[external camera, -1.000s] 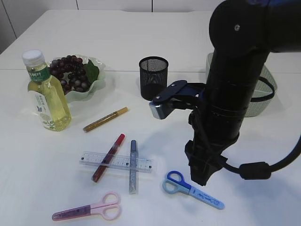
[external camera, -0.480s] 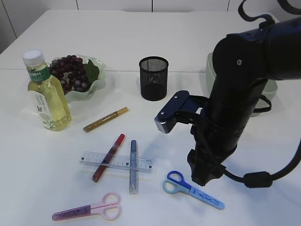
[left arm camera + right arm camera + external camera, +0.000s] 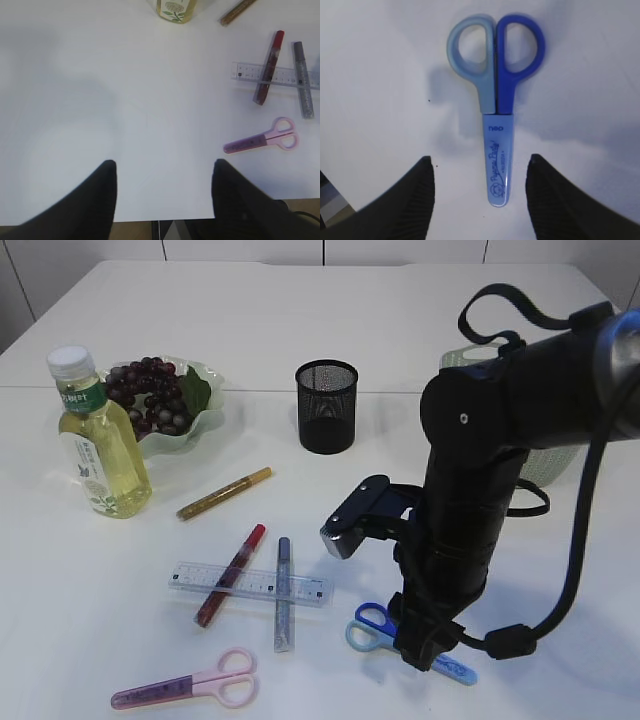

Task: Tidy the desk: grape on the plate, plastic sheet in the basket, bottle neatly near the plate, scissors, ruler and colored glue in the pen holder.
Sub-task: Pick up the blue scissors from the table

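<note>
My right gripper (image 3: 480, 159) is open, pointing down just above the blue scissors (image 3: 495, 100), whose capped blade lies between the fingers without touching them. In the exterior view the right gripper (image 3: 425, 648) covers part of those scissors (image 3: 371, 624). Pink scissors (image 3: 188, 685), a clear ruler (image 3: 248, 583), and red (image 3: 231, 574), silver (image 3: 283, 592) and gold glue (image 3: 224, 493) lie on the table. Behind stands the black mesh pen holder (image 3: 327, 406). The bottle (image 3: 100, 440) stands by the plate (image 3: 205, 410) of grapes (image 3: 150, 395). The plastic sheet is out of view. My left gripper (image 3: 163, 162) hangs open over bare table.
The green basket (image 3: 548, 465) at the back right is mostly hidden behind my right arm. In the left wrist view the table's front edge (image 3: 160, 218) runs just under the fingers, with the pink scissors (image 3: 262, 141) off to the right.
My right arm has come down, bringing its open gripper low over the blue scissors. Nothing on the table has moved.
</note>
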Controlling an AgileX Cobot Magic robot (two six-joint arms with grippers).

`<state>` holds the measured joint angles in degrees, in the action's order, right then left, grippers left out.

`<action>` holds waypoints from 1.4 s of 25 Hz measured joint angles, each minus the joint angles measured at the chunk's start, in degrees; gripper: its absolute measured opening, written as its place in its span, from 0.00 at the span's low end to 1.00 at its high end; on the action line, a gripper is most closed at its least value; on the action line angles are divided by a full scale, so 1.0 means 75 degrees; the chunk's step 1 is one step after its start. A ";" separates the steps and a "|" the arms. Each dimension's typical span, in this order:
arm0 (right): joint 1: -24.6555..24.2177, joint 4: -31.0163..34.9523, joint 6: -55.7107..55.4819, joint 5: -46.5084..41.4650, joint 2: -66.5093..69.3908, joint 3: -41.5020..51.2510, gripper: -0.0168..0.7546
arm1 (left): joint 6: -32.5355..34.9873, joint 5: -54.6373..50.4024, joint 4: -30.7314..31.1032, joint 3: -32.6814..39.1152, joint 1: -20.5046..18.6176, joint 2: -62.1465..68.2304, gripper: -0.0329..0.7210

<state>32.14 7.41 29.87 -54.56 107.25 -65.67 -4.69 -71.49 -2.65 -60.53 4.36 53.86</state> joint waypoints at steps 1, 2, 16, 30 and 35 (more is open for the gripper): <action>0.0000 0.0007 0.0000 -0.0006 0.0080 0.0000 0.62 | 0.0007 0.0000 0.0000 0.0000 0.0000 0.0000 0.62; 0.0000 0.0007 0.0000 -0.0018 0.0157 0.0000 0.62 | 0.0019 0.0000 0.0000 0.0000 0.0000 0.0000 0.62; 0.0000 -0.0272 -0.0334 0.0032 0.1058 -0.0300 0.62 | 0.0036 0.0000 0.0000 0.0000 0.0000 0.0000 0.61; 0.0000 -0.0407 -0.0780 0.0016 0.1118 -0.0380 0.57 | 0.0053 0.0000 0.0074 0.0000 0.0000 -0.0012 0.61; 0.0000 -0.0475 -0.0916 0.0005 0.1134 -0.0394 0.55 | 0.0053 0.0000 0.0108 0.0000 0.0000 -0.0012 0.61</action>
<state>32.14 3.85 23.00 -54.52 115.75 -68.63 -4.29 -71.49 -1.84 -60.53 4.36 53.76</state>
